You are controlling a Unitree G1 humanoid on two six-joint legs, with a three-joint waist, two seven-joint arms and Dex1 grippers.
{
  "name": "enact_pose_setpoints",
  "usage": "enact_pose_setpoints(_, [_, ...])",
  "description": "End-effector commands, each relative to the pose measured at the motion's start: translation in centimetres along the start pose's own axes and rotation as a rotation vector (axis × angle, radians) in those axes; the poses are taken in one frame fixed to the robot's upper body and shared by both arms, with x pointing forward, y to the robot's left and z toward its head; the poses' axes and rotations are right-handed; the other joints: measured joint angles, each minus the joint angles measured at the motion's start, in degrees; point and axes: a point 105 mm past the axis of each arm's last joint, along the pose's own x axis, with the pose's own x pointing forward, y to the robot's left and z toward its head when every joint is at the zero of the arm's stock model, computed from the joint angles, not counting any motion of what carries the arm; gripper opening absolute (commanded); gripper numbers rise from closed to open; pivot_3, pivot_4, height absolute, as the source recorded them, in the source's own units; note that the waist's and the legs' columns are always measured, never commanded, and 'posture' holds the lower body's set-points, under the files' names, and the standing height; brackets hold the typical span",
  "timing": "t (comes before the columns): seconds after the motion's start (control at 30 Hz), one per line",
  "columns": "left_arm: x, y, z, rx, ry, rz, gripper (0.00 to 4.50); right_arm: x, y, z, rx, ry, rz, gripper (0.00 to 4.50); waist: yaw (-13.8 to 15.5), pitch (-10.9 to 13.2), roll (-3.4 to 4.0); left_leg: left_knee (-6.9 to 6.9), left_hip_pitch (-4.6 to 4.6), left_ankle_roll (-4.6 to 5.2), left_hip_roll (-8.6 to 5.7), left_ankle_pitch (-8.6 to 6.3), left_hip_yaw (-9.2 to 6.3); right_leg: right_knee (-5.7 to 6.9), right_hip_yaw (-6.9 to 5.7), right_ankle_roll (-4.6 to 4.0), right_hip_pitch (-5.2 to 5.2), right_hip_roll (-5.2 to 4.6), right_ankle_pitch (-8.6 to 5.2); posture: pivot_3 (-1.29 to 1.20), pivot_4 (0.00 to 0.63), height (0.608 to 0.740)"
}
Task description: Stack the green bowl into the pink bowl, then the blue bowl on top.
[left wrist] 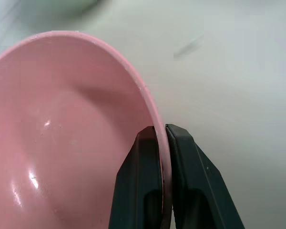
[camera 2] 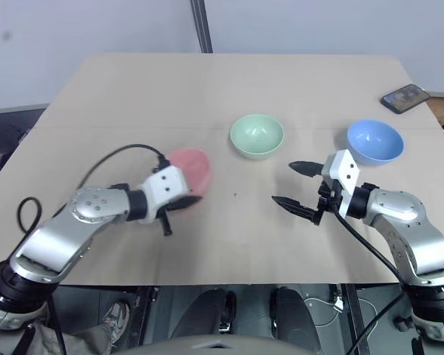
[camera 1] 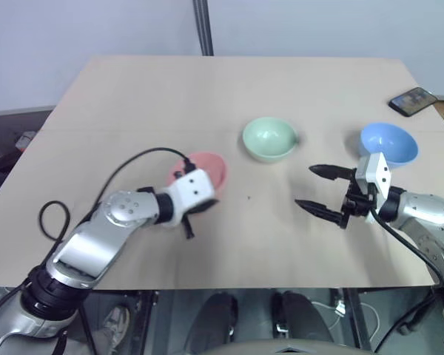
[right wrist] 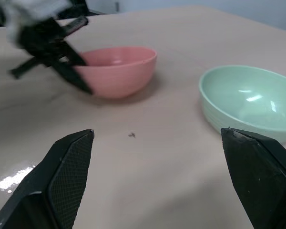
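Observation:
The pink bowl (camera 1: 207, 168) sits left of the table's centre. My left gripper (left wrist: 162, 131) is shut on its near rim, one finger inside the bowl and one outside. The green bowl (camera 1: 269, 138) stands upright a little farther back, near the middle. At the right stands the blue bowl (camera 1: 388, 143), also upright. My right gripper (camera 1: 305, 186) is open and holds nothing. It hovers in front of the blue bowl, to the right of the green one, pointing left towards the pink bowl (right wrist: 117, 69).
A dark phone (camera 1: 414, 100) lies near the far right edge of the tan table (camera 1: 148, 96). A black cable loops over my left arm. A metal post rises behind the table's far edge.

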Motion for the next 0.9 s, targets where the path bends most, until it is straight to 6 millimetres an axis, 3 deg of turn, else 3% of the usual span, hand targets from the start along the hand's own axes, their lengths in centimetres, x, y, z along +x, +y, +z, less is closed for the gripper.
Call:
enact_pose_setpoints(0.03, [1.3, -1.3, 2.2, 0.190, -0.096, -0.131, 0.05, -0.8, -0.2, 1.3, -0.063, -0.028, -0.055, 4.50, 0.0, 0.0, 0.00, 0.02, 0.01, 0.00, 0.00, 0.00, 0.01, 0.04, 0.00, 0.00, 0.00, 0.01, 0.00, 0.00, 0.150, 0.740])
enact_pose_setpoints(0.2, [3.9, -1.4, 1.1, 0.241, -0.096, -0.257, 0.05, -1.1, -0.4, 0.9, -0.065, -0.015, -0.108, 4.50, -0.1, 0.0, 0.00, 0.16, 0.15, 0.21, -0.02, -0.11, 0.04, 0.23, 0.00, 0.00, 0.14, 0.08, -0.01, 0.00, 0.150, 0.740])
enact_pose_setpoints(0.3, [4.1, -1.0, 0.9, 0.224, -0.093, -0.282, 1.25, -1.4, -0.3, 0.8, -0.067, -0.008, -0.123, 4.50, -0.1, 0.0, -0.01, 0.33, 0.14, 0.25, 0.00, -0.13, 0.04, 0.31, 0.01, 0.02, 0.15, 0.18, -0.01, 0.00, 0.150, 0.740])
enact_pose_setpoints(0.33, [4.1, -0.8, 0.9, 0.222, -0.090, -0.282, 1.38, -1.5, -0.4, 0.7, -0.068, -0.006, -0.128, 4.50, -0.1, 0.0, -0.01, 0.35, 0.13, 0.25, 0.00, -0.13, 0.04, 0.35, 0.01, 0.02, 0.15, 0.18, -0.01, 0.00, 0.150, 0.740])
enact_pose_setpoints(0.37, [4.0, -0.7, 1.0, 0.219, -0.089, -0.278, 2.01, -1.6, -0.4, 0.7, -0.068, -0.004, -0.132, 4.50, -0.1, 0.0, -0.01, 0.44, 0.12, 0.26, 0.01, -0.13, 0.03, 0.39, 0.01, 0.03, 0.15, 0.20, -0.01, 0.00, 0.150, 0.740])
enact_pose_setpoints(0.43, [3.7, -0.5, 1.2, 0.207, -0.096, -0.266, 2.60, -1.7, -0.7, 0.5, -0.072, 0.001, -0.140, 4.50, -0.1, 0.0, -0.01, 0.53, 0.10, 0.27, 0.01, -0.14, 0.02, 0.41, 0.01, 0.04, 0.15, 0.22, -0.01, 0.00, 0.150, 0.740])
enact_pose_setpoints(0.47, [3.5, -0.6, 1.3, 0.207, -0.101, -0.263, 3.24, -1.7, -0.8, 0.4, -0.076, 0.002, -0.141, 4.50, -0.1, 0.0, -0.01, 0.60, 0.08, 0.28, 0.01, -0.14, 0.02, 0.42, 0.01, 0.05, 0.15, 0.22, -0.01, 0.00, 0.150, 0.740])
enact_pose_setpoints(0.57, [2.0, 0.4, 2.7, 0.112, -0.185, -0.157, 4.44, -1.2, -1.6, 0.3, -0.135, 0.025, -0.136, 4.50, -0.2, 0.0, -0.03, 0.66, 0.08, 0.28, 0.01, -0.14, 0.03, 0.43, 0.02, 0.06, 0.16, 0.22, -0.01, 0.00, 0.150, 0.740])
enact_pose_setpoints(0.6, [0.7, 0.8, 3.9, 0.052, -0.322, -0.085, 4.44, -0.7, -2.2, 0.1, -0.199, 0.053, -0.121, 4.50, -0.2, 0.0, -0.03, 0.66, 0.08, 0.28, 0.02, -0.14, 0.04, 0.44, 0.04, 0.06, 0.16, 0.21, -0.01, 0.00, 0.150, 0.740])
enact_pose_setpoints(0.67, [-2.3, 1.3, 4.1, -0.081, -0.467, 0.064, 4.44, 0.6, -3.6, -0.4, -0.335, 0.113, -0.100, 4.50, -1.1, 0.1, 0.02, 0.67, 0.12, 0.28, 0.06, -0.14, 0.11, 0.49, 0.11, 0.07, 0.16, 0.19, 0.00, 0.00, 0.150, 0.740])
enact_pose_setpoints(0.9, [-8.6, 0.3, -0.2, -0.381, -0.465, 0.282, 4.44, 7.0, -5.8, 0.8, -0.612, 0.087, 0.067, 4.50, -2.1, 0.3, -0.06, 0.60, 0.26, 0.10, 0.25, -0.04, 0.12, 0.55, 0.08, 0.02, 0.15, 0.33, 0.00, 0.00, 0.150, 0.740])
